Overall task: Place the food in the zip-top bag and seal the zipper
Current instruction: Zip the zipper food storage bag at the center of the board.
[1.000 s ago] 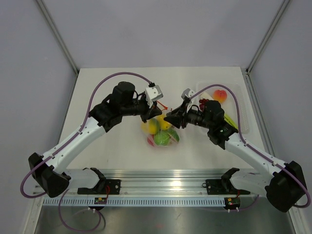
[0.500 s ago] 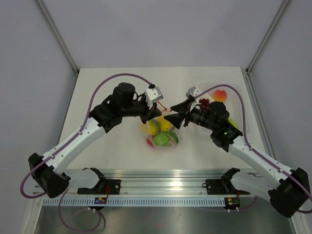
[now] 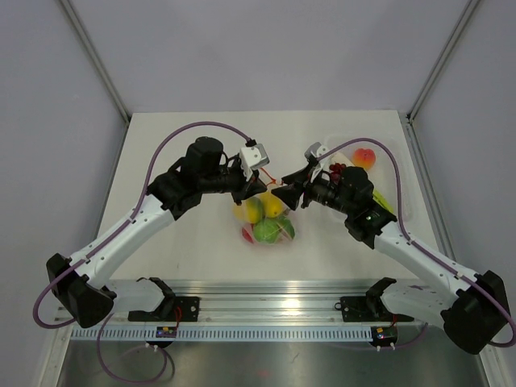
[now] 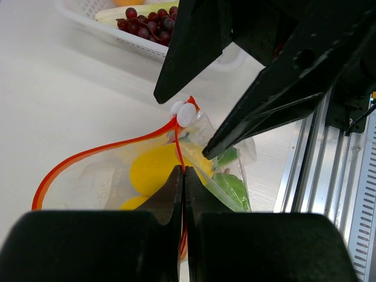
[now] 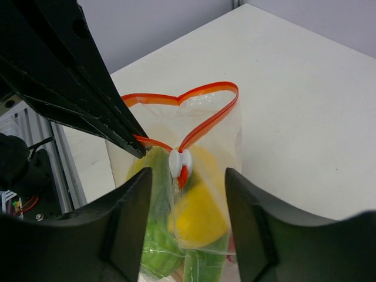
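Observation:
The zip-top bag hangs between my grippers with yellow lemons and green pieces inside. My left gripper is shut on the red-orange zipper and holds the mouth up; it shows in the top view. The mouth is open in a loop. The zipper's white slider sits at the near end of the loop, between the open fingers of my right gripper, untouched. In the top view my right gripper faces the left one across the bag.
A white tray stands at the back right behind my right arm, with purple grapes and a red-yellow fruit in it. It also shows in the left wrist view. The table's metal rail runs along the near edge.
My right gripper has opened, drawn back a little, then come in again around the slider. My left arm and the bag have stayed still.

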Robot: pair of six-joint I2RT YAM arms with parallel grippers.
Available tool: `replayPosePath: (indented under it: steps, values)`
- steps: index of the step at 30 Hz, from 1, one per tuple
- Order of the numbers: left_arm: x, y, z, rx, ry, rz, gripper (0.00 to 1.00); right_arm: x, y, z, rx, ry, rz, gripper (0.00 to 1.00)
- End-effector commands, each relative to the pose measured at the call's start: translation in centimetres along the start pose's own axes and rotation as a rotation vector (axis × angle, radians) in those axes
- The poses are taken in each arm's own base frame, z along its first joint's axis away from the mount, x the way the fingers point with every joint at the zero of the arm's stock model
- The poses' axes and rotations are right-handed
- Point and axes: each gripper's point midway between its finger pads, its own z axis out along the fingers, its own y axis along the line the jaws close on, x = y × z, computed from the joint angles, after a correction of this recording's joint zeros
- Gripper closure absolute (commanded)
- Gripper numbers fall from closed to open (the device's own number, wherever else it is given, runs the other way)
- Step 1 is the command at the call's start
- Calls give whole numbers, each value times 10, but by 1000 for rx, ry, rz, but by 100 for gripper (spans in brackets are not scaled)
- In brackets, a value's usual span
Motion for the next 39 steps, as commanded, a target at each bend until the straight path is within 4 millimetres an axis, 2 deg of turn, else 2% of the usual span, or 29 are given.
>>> replayPosePath:
  steps: [1, 6, 21, 25, 26, 28, 32, 36, 39]
  values:
    - [-26, -4, -11, 2, -94, 63, 100, -8, 10, 10, -64, -29, 20, 44]
    - [-26, -5, -13, 4, -92, 63, 100, -10, 13, 23, -111, -26, 31, 60]
    - [-22, -6, -12, 13, -83, 63, 100, -29, 17, 18, -113, -81, 3, 72]
    - [-20, -7, -12, 15, -74, 60, 100, -32, 20, 20, -132, -95, 4, 87]
    - [-21, -7, -13, 15, -75, 62, 100, -34, 21, 20, -139, -103, -1, 100]
    - [-20, -8, -14, 17, -66, 64, 100, -34, 23, 20, -154, -104, -7, 100]
    - [-29, -2, -27, -24, -60, 126, 58, -35, 28, 18, -188, -102, -53, 100]
    - [-46, 3, -41, -63, -97, 213, 44, -31, 34, 15, -222, -77, -84, 100]
    - [-61, 1, -41, -34, -145, 293, 44, -31, 35, 14, -234, -69, -100, 100]
